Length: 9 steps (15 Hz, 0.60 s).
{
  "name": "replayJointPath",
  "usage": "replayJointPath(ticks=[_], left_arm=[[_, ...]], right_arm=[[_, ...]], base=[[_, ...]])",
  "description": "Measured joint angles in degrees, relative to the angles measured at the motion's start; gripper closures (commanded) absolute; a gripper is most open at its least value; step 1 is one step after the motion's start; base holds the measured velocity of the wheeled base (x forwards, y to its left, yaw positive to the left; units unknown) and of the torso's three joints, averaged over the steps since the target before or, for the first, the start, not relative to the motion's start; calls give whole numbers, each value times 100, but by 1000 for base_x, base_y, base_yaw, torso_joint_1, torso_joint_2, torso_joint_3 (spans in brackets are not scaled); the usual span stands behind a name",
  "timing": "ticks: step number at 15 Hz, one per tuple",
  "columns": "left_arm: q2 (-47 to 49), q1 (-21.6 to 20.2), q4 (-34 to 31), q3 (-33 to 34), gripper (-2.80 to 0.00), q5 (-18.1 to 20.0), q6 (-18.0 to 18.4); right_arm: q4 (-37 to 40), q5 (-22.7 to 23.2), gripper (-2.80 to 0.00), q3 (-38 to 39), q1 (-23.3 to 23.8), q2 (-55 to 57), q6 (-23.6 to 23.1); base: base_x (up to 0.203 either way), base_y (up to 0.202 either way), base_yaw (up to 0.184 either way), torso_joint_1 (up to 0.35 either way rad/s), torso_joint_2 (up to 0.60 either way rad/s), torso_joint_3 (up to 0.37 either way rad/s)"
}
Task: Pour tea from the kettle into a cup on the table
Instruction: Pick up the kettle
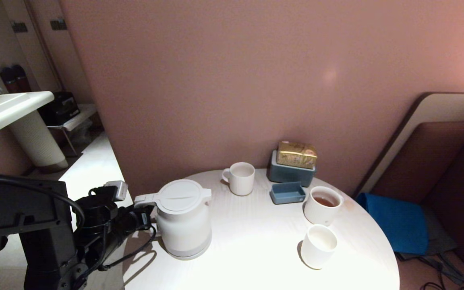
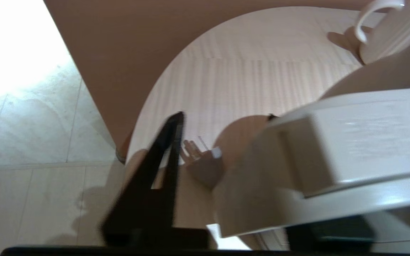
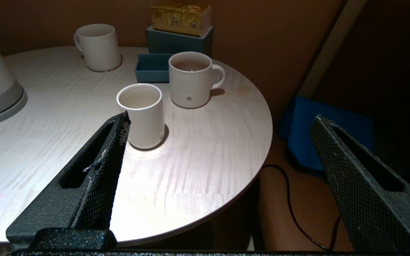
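Observation:
The white kettle (image 1: 183,217) stands upright on the left part of the round white table (image 1: 256,245). My left gripper (image 1: 146,219) is at its loop handle, closing. In the left wrist view one black finger (image 2: 162,167) stands apart from the handle (image 2: 262,177); the other finger is mostly hidden behind it. The small plain cup (image 1: 318,245) stands near the table's front right; what it holds does not show. My right gripper (image 3: 221,115) hangs open and holds nothing, off the table's edge, well short of the cup (image 3: 141,115). Reddish-brown tea (image 1: 324,201) shows only in the wider mug.
The wider mug (image 1: 322,205) stands behind the cup. Another mug (image 1: 240,178) is at the back. A blue box (image 1: 290,173) with a gold packet (image 1: 296,154) and a small blue tray (image 1: 287,192) sit by the wall. A blue cushion (image 1: 393,221) lies off the right.

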<state>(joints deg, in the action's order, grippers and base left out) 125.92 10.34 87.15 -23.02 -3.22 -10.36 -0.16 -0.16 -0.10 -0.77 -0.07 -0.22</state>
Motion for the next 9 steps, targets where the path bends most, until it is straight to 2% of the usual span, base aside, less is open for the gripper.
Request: replayJointPath(ticks=[9], left_arm=[[-20, 10, -26, -246, 0, -17, 13]], right_arm=[[-2, 0, -280, 0, 0, 0, 0]], base=[[0, 0, 0, 0, 0, 0]])
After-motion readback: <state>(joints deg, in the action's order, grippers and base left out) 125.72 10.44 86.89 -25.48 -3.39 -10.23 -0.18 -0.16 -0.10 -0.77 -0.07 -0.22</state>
